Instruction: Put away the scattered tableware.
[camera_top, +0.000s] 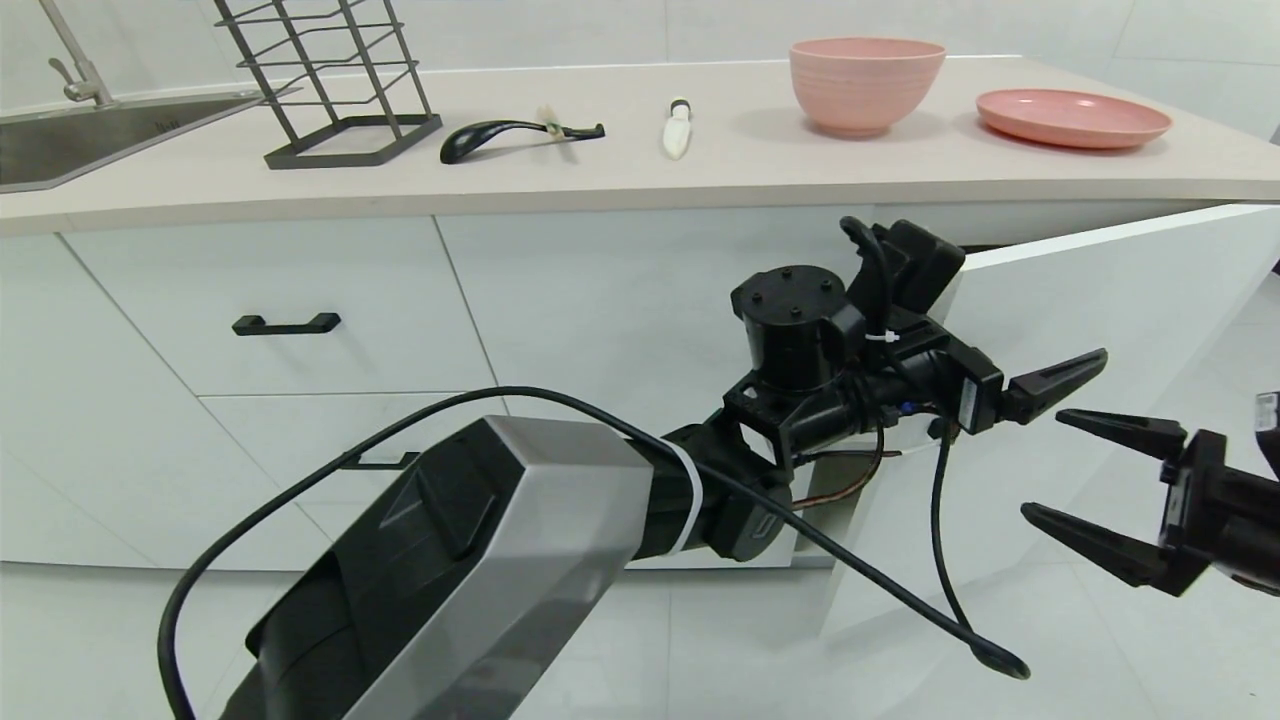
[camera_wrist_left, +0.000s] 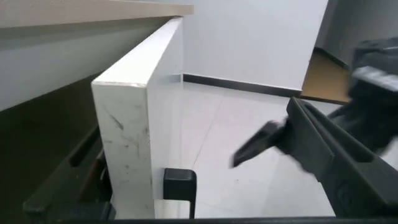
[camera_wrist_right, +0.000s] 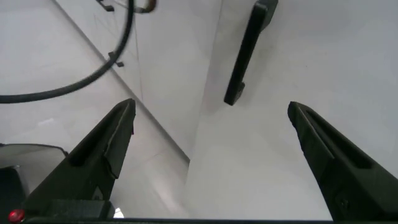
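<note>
Head view: on the far pale stone counter (camera_top: 640, 175) the tableware is seen lying untouched. From the left, past the steel sink (camera_top: 100, 140) and the black wire rack (camera_top: 335, 95), are found a black curved spoon (camera_top: 490, 135), a small white utensil (camera_top: 677, 132), a round pink bowl (camera_top: 866, 85) and, far right, a flat pink plate (camera_top: 1072, 118). Below the counter at the right, the white cabinet door (camera_top: 1110, 310) stands open toward the near side. The left gripper (camera_top: 1050, 385) is placed at the free edge of this door; it is open, not clamped on the edge. Just to its right, the right gripper (camera_top: 1050, 465) is held before the door's face with its fingers wide apart and nothing between them. In the right wrist view the long black door handle (camera_wrist_right: 244, 56) is seen ahead of it.

The step in hand is judged to be the opening of the cabinet; no piece is stored yet. For the next move the door should probably be left open and one arm raised to the counter, the bowl and plate being nearest to the door.

No brand, label or writing can be read.
</note>
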